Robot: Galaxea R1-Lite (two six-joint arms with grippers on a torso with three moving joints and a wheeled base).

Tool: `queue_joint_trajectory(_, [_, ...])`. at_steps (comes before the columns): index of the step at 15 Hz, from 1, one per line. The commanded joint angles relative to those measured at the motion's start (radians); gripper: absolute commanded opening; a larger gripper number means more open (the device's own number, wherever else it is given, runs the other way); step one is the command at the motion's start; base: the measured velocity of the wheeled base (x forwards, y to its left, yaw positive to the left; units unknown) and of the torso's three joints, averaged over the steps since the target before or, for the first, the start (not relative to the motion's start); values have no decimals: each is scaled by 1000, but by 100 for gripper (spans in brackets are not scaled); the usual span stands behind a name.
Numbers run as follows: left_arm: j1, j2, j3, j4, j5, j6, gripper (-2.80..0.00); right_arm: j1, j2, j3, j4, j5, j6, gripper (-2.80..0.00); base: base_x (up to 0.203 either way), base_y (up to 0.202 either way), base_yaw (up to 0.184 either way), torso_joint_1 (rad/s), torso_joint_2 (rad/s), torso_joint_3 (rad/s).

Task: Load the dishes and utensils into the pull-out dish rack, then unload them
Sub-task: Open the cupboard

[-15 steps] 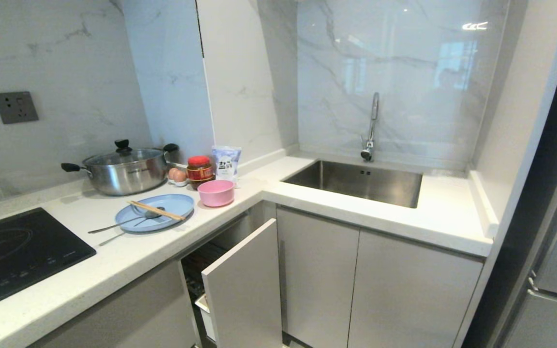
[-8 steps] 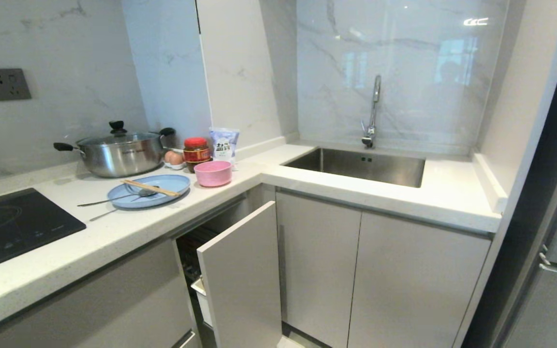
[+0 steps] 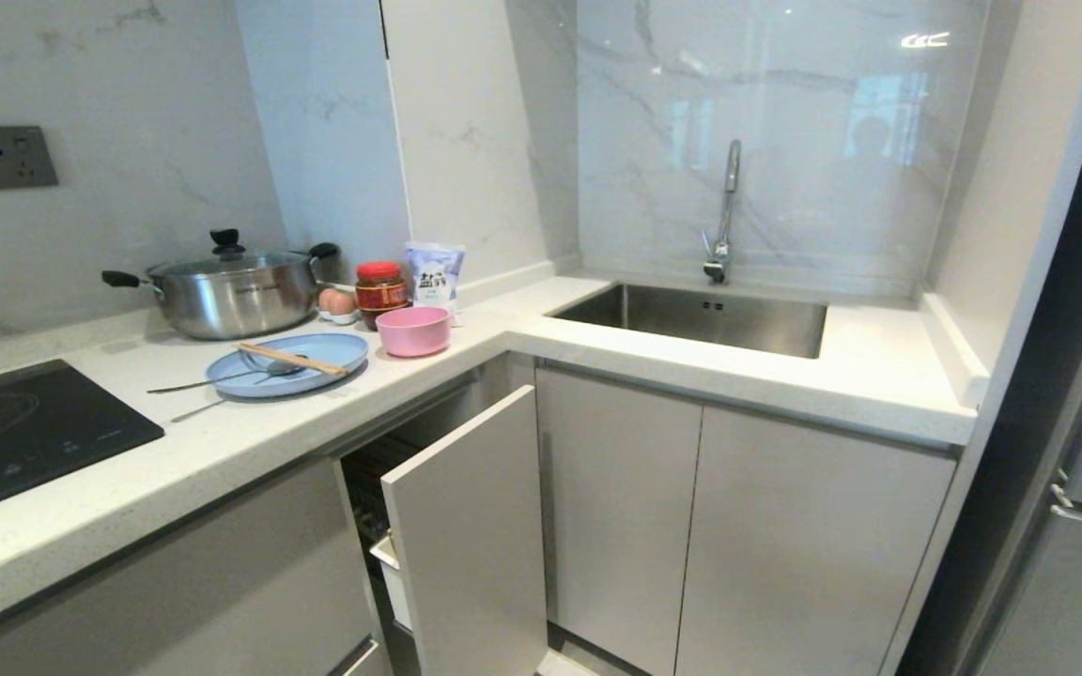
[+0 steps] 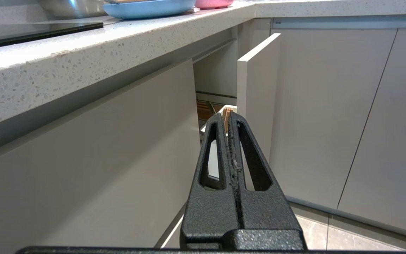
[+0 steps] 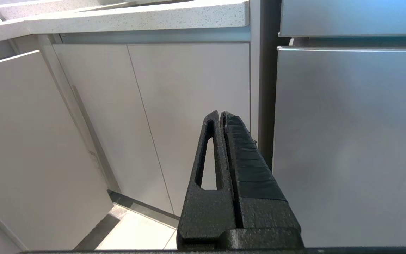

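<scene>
The left gripper (image 4: 228, 116) is seen with its jaws clenched together on nothing, held low in front of the cabinet fronts. Just beyond its jaw tips the pull-out dish rack (image 4: 213, 110) is partly drawn out, its white front panel (image 3: 471, 535) angled away from the cabinet line. Above and well apart from those jaws, on the countertop (image 3: 250, 432), the light-blue plate (image 3: 287, 364) is set, with the chopsticks (image 3: 292, 359) laid across it and the spoon (image 3: 222, 377) and fork (image 3: 198, 407) resting at its edge. The pink bowl (image 3: 413, 330) is placed just beside the plate. The right gripper (image 5: 222, 114) is likewise pressed closed and empty, pointed at closed cabinet doors, far from the dishes.
</scene>
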State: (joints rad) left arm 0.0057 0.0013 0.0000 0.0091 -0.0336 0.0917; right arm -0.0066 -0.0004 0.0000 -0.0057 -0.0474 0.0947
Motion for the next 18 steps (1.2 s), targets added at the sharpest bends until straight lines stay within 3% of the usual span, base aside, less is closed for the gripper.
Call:
queue_joint_trajectory(1, [0, 0, 0, 0, 0, 0, -280, 0, -4, 0, 0, 0, 0, -280, 0, 0, 0, 0, 0, 0])
queue_joint_trajectory(7, [0, 0, 0, 0, 0, 0, -280, 0, -4, 0, 0, 0, 0, -280, 0, 0, 0, 0, 0, 0])
queue_joint_trajectory(11, [0, 0, -43, -8, 6, 35, -280, 0, -4, 0, 0, 0, 0, -280, 0, 0, 0, 0, 0, 0])
queue_joint_trajectory(15, [-3, 101, -468, 137, 3, 35, -280, 0, -4, 0, 0, 0, 0, -280, 0, 0, 0, 0, 0, 0])
queue_joint_trajectory(18, [-21, 336, -781, 202, -29, 36, -280, 0, -3, 0, 0, 0, 0, -280, 0, 0, 0, 0, 0, 0])
